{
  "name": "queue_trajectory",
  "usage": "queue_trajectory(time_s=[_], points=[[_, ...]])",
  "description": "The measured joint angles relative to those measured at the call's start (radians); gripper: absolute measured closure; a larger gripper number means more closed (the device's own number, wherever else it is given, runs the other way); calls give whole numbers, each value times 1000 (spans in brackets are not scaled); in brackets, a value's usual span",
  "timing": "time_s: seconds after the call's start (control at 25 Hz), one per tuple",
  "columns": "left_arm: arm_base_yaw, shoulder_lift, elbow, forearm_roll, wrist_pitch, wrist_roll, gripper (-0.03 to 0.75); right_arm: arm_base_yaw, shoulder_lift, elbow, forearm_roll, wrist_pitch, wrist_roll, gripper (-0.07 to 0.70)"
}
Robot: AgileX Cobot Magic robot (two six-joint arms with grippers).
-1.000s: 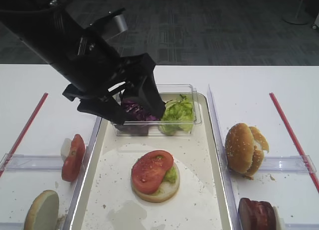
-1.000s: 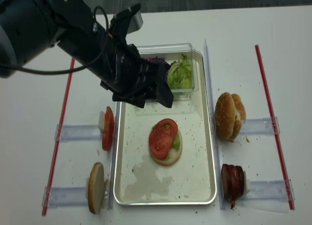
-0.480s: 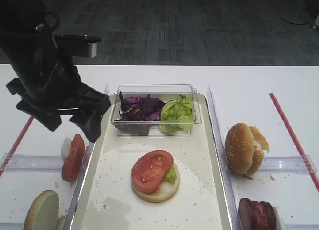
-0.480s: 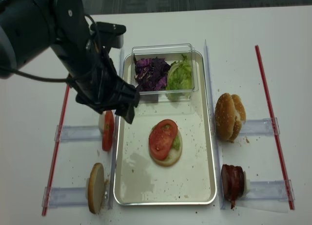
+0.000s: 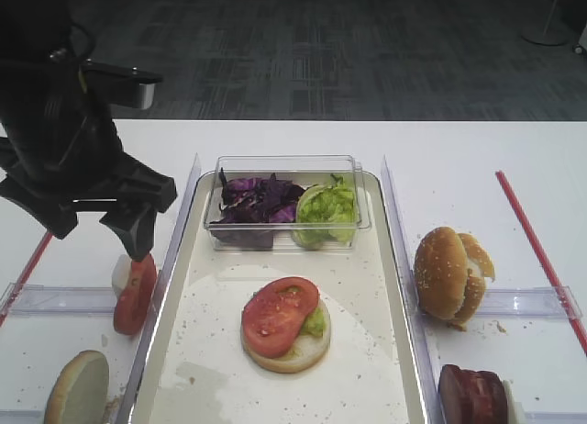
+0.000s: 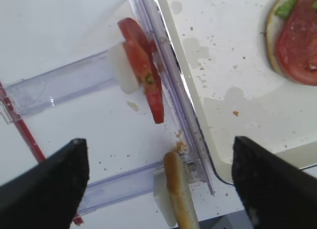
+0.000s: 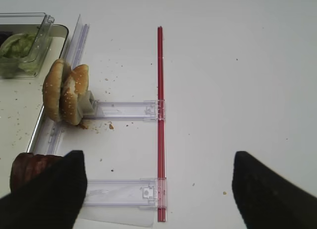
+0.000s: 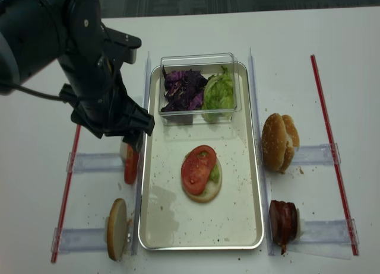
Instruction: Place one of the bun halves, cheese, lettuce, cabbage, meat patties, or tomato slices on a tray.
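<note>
My left gripper [image 5: 96,227] [image 8: 110,131] [image 6: 159,144] hangs open and empty over the left table, above the standing tomato slices [image 5: 135,291] [image 6: 143,65] and a bun half [image 5: 78,387] [image 6: 178,194] on edge. The cream tray [image 5: 367,369] [image 8: 172,220] carries a bun half topped with lettuce and a tomato slice [image 5: 285,325]. Cabbage [image 5: 252,199] and lettuce [image 5: 327,208] fill a clear box. At the right stand bun halves [image 5: 449,273] [image 7: 64,92] and meat patties [image 5: 472,395] [image 7: 32,167]. My right gripper [image 7: 157,157] is open over bare table. Cheese is out of view.
Clear plastic holder rails [image 5: 55,298] [image 7: 124,110] lie beside the tray on both sides. Red strips [image 5: 537,250] [image 8: 68,185] mark the outer left and right of the work area. The clear box [image 8: 199,60] rests on the tray's far end.
The left arm has swung left from over the clear box to above the tomato slices, uncovering the cabbage. Its jaws stay open and empty. The food has not moved.
</note>
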Motion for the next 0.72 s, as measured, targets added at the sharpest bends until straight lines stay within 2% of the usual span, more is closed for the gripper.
queue_trajectory(time_s=[0.16, 0.52, 0.72], points=[[68, 0, 0, 0, 0, -2, 171, 0, 0, 0, 0, 0, 0, 16], [305, 0, 0, 14, 1, 32, 171, 0, 0, 0, 0, 0, 0, 16], [401, 0, 0, 38, 1, 54, 171, 0, 0, 0, 0, 0, 0, 16]])
